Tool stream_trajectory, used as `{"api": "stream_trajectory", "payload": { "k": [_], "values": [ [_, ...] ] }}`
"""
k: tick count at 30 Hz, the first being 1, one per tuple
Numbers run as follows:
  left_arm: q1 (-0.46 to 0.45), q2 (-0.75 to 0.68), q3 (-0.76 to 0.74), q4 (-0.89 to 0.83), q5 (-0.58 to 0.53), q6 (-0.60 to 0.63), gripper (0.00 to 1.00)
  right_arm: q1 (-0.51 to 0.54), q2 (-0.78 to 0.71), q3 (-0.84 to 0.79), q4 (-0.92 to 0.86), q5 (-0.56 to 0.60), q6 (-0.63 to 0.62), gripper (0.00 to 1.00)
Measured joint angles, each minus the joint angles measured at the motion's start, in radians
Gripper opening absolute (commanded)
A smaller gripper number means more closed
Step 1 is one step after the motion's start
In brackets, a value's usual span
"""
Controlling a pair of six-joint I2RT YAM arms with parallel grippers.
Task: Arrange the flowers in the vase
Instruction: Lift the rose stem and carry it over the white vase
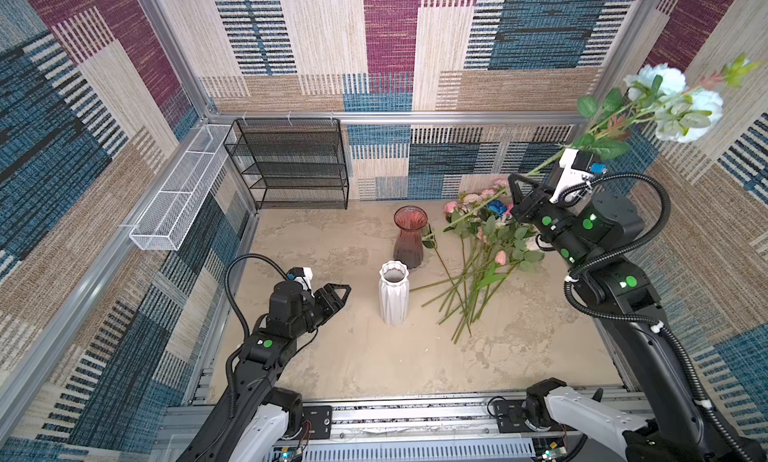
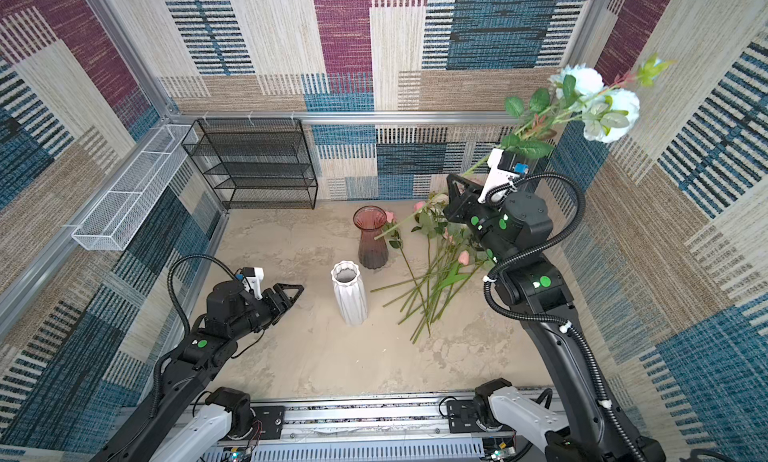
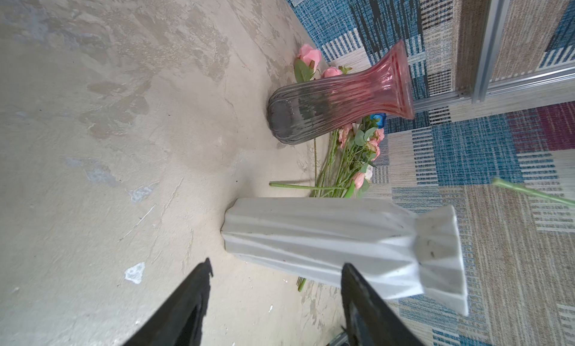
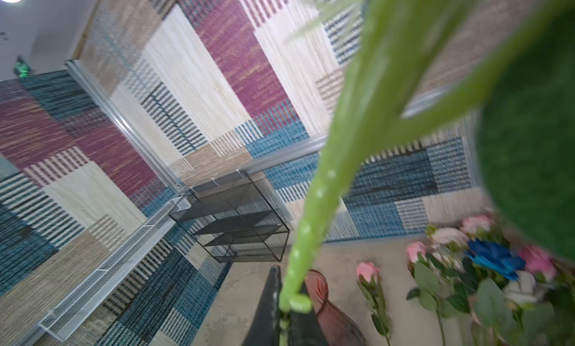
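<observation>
My right gripper (image 1: 514,183) (image 4: 287,294) is raised at the right, shut on the green stem (image 4: 314,204) of a flower with pale blue heads (image 1: 665,79) (image 2: 619,106) up near the right wall. Its cut end (image 1: 430,234) (image 3: 501,183) hangs in the air beside the pink glass vase (image 1: 409,239) (image 3: 336,108). A white ribbed vase (image 1: 393,295) (image 3: 326,235) stands in front of it. More flowers (image 1: 482,264) (image 2: 440,273) lie heaped on the table to the right of both vases. My left gripper (image 1: 347,290) (image 3: 277,263) is open and empty, just left of the white vase.
A black wire shelf (image 1: 291,165) stands against the back wall. A white mesh basket (image 1: 183,190) hangs on the left wall. Patterned walls close in three sides. A metal rail (image 1: 415,418) runs along the front edge.
</observation>
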Motion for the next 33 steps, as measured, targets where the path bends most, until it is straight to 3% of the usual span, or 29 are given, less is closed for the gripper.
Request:
{"api": "stream_trajectory", "payload": {
  "k": [8,14,22,33],
  "values": [
    [0.000,0.000,0.018,-0.010,0.016,0.000,0.67,0.270,0.182,0.247,-0.073,-0.003,-0.140,0.00],
    [0.000,-0.004,0.030,-0.022,0.016,0.000,0.67,0.414,0.238,0.299,-0.160,0.117,-0.235,0.00],
    [0.000,0.005,0.035,-0.023,0.018,0.000,0.67,0.478,0.254,0.261,-0.188,0.247,-0.297,0.00],
    [0.000,0.016,0.049,-0.020,0.069,0.002,0.70,0.570,0.373,0.175,-0.209,0.273,-0.348,0.00]
  ]
}}
